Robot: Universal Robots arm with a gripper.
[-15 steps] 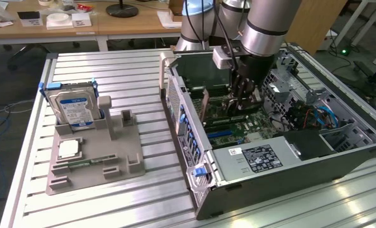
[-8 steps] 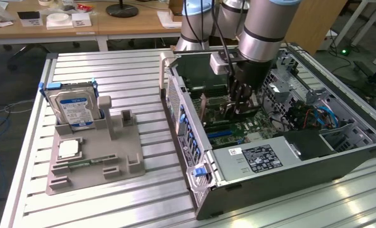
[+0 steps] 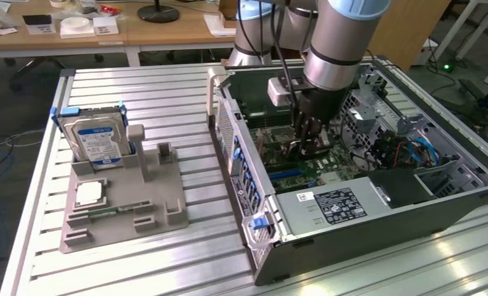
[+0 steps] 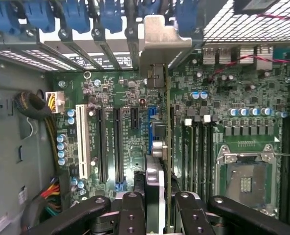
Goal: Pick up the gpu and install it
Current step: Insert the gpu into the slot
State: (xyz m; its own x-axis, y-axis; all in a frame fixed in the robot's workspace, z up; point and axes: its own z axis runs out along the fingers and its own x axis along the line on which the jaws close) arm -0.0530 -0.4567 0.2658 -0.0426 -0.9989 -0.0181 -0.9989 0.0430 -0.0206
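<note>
- One arm is seen reaching down into the open PC case [image 3: 441, 203]; gripper [image 3: 312, 143] is low over the motherboard [image 3: 326, 166].
- Gripper [image 4: 154, 196] is narrowed, its fingers [image 4: 132, 210] clamped on the gpu [image 4: 167, 127].
- One gpu is seen edge-on, upright, its metal bracket [image 4: 160, 34] at the rear slot wall, its edge beside the blue slot [image 4: 150, 117].
- Two long black slots [image 4: 109, 147] and one white slot [image 4: 81, 139] are counted beside it, all bare.
- One CPU socket [image 4: 246, 178] is seen on the board.
- On the tray [image 3: 121, 231] outside the case: one hard drive [image 3: 96, 140], upright.
</note>
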